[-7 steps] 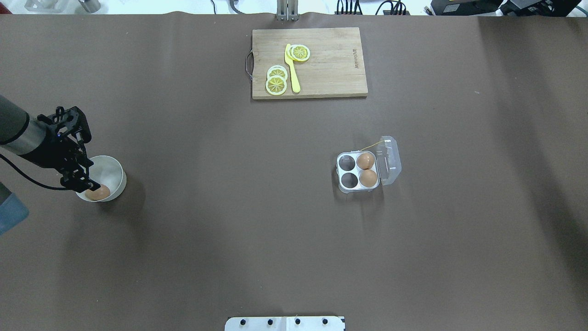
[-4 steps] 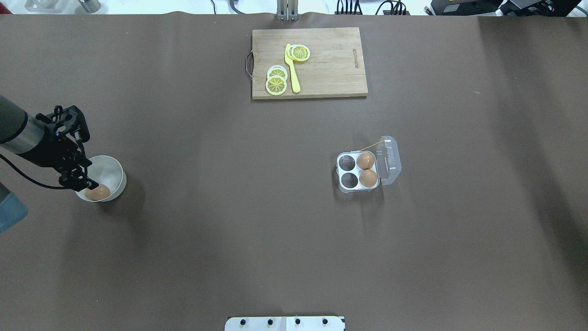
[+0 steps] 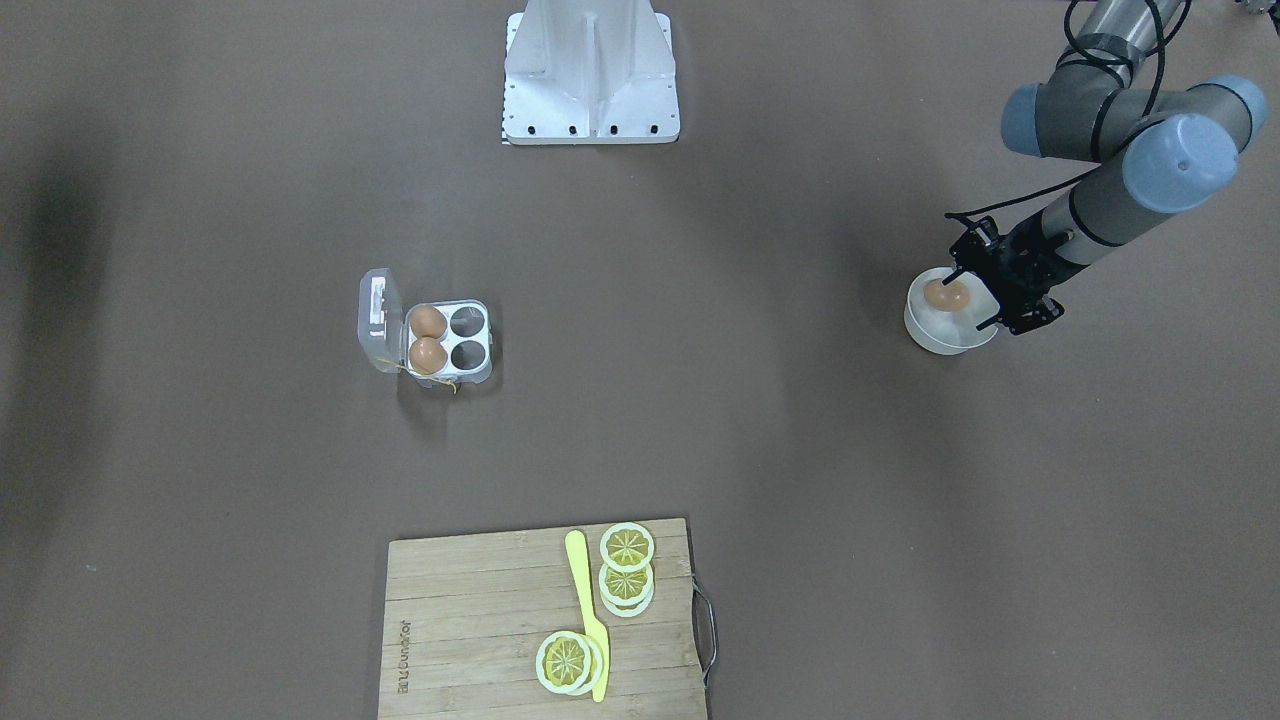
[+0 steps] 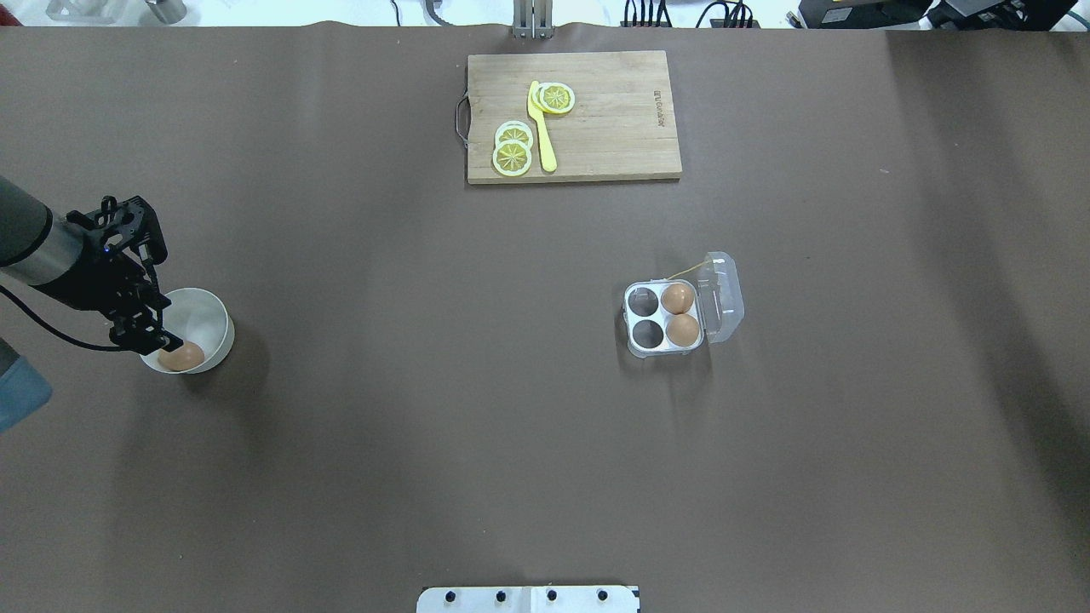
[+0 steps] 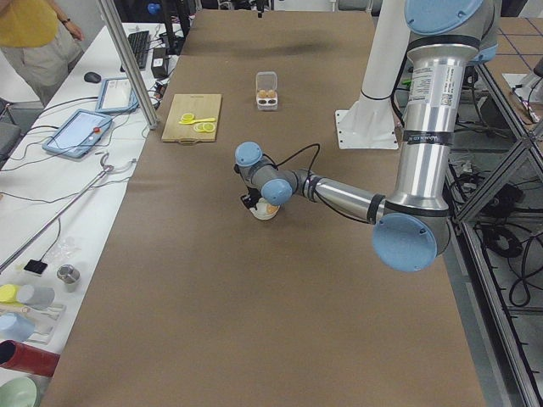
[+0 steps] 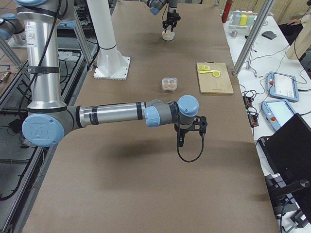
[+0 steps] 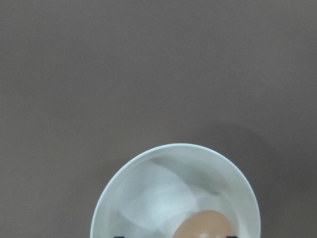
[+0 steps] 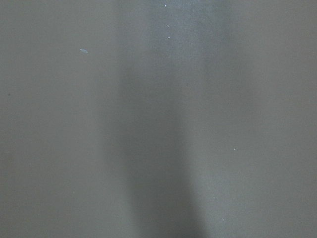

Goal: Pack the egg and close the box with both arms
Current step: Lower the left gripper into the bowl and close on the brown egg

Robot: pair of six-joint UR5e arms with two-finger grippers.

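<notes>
Front-facing view: the left gripper [image 3: 960,300] reaches down into the white bowl [image 3: 935,343], a finger on either side of the brown egg [image 3: 945,295]. That looks like the set-up for a pick. The clear egg carton [image 3: 470,345] lies well away from this tool, its lid thrown open. Two eggs [image 3: 428,338] fill the cups by the hinge, and the two outer cups are free to take a third.

Overhead view: the egg shows just past the fingertips, low in the bowl.

Left wrist view: the egg sits straight under the tool at the bottom edge. Only slivers of the fingers show, so I cannot tell whether they press the shell.

Exterior right view: the right gripper [image 6: 180,141] hangs pointing down over bare table, apart from the carton — probably parked until the lid needs closing. I cannot tell how its jaws stand.
</notes>
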